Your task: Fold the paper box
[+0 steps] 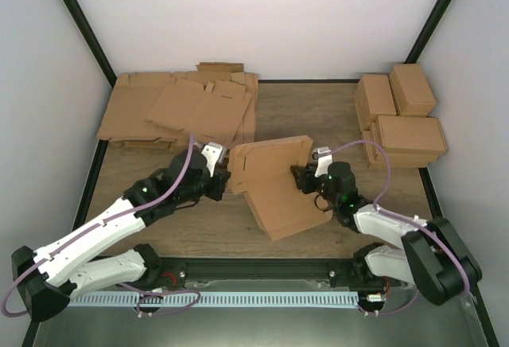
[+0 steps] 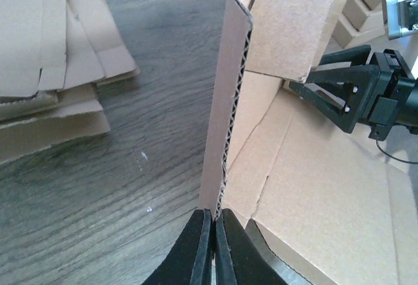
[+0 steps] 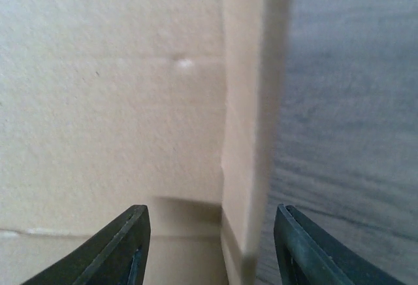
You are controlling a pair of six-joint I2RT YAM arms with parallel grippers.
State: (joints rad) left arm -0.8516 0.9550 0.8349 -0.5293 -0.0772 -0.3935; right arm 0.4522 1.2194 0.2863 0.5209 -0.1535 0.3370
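Note:
The paper box (image 1: 274,188), plain brown cardboard, lies half-formed in the middle of the table with one panel raised. My left gripper (image 1: 221,178) is at its left side. In the left wrist view the gripper (image 2: 214,216) is shut on the upright corrugated edge of the box's wall (image 2: 225,115). My right gripper (image 1: 301,176) is at the box's right side. In the right wrist view the gripper (image 3: 212,213) stands open, its jaws on either side of a raised flap (image 3: 245,134) without touching it. It also shows as a black gripper (image 2: 346,95) in the left wrist view.
A thick heap of flat cardboard sheets (image 1: 179,108) covers the back left of the table; its edges (image 2: 46,50) also show in the left wrist view. Several finished folded boxes (image 1: 402,116) are stacked at the back right. Bare wood (image 1: 199,231) lies in front of the box.

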